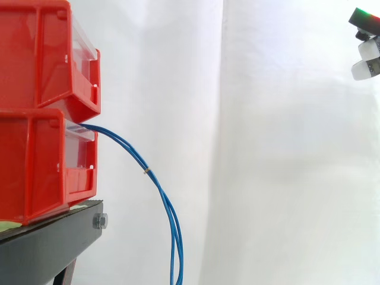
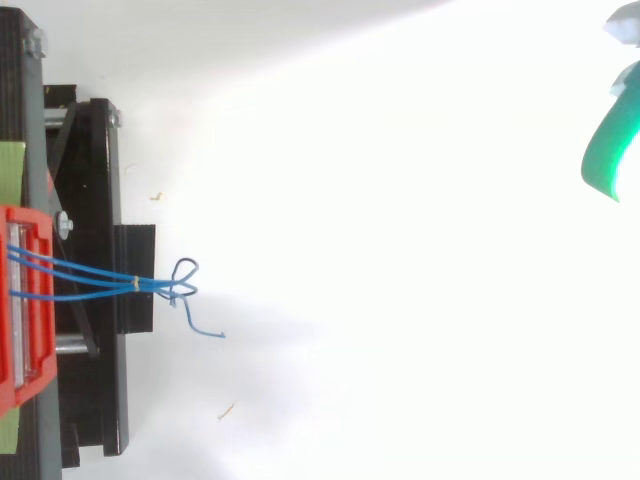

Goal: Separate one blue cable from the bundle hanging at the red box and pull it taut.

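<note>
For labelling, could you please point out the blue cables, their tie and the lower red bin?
blue cables point(image 1: 160, 191), side view, hanging stretch.
tie point(image 1: 147, 172), side view, middle.
lower red bin point(image 1: 35, 166), side view, wall.

Right edge cuts off the hand; bottom edge cuts blue cables

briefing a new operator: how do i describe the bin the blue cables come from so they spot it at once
Find the black stand with two red bins stacked on it. It is the lower bin, resting on the stand. Unlike the upper bin, it has blue cables drooping out of its front.
</note>
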You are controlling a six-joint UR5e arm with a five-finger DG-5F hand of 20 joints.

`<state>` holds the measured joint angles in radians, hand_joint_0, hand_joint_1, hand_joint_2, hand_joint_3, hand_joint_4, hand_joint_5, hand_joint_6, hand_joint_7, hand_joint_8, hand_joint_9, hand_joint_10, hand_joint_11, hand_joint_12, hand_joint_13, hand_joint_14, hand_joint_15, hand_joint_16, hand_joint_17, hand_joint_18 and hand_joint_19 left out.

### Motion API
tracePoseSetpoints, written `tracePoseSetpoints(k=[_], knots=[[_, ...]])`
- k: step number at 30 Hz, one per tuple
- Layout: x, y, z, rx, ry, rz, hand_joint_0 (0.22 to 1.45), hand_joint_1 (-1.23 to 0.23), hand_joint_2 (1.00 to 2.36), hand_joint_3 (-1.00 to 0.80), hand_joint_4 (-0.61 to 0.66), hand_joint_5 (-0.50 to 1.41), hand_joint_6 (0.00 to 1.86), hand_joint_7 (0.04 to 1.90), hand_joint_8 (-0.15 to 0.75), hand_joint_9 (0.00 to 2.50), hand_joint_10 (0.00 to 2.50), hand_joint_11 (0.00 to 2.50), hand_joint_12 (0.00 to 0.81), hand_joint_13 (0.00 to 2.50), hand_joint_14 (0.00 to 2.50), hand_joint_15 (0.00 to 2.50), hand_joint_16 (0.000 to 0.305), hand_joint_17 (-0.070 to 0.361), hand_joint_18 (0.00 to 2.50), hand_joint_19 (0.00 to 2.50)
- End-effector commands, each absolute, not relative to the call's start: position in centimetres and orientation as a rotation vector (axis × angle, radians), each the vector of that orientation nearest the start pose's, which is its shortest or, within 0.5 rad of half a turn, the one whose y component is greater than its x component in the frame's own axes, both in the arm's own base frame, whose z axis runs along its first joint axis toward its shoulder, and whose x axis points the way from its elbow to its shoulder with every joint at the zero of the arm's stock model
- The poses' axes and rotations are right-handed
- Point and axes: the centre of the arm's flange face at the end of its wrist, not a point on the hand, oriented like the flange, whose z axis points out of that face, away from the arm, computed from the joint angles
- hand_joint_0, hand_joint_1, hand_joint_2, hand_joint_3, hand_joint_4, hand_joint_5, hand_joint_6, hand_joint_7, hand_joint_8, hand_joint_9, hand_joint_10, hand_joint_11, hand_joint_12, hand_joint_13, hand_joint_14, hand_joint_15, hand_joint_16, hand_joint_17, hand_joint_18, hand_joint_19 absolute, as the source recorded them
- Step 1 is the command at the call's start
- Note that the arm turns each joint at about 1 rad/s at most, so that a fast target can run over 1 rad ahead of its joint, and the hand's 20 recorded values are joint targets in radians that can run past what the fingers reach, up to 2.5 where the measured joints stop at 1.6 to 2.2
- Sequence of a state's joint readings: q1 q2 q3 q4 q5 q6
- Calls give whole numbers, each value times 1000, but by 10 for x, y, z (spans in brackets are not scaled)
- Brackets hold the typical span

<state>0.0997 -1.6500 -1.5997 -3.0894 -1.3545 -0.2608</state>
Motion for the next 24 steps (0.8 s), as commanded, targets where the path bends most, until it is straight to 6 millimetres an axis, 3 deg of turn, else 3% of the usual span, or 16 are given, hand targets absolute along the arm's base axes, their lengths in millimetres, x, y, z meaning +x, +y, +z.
tracePoseSetpoints(k=[1, 24], knots=[[528, -103, 439, 1107, 1294, 899, 575, -574, 1001, -484, 211, -220, 503, 778, 285, 383, 5, 179, 358, 140, 3, 106, 51, 115, 242, 257], [528, -103, 439, 1107, 1294, 899, 577, -573, 1001, -482, 208, -222, 503, 771, 286, 391, 5, 166, 360, 186, 4, 125, 50, 113, 287, 284]])
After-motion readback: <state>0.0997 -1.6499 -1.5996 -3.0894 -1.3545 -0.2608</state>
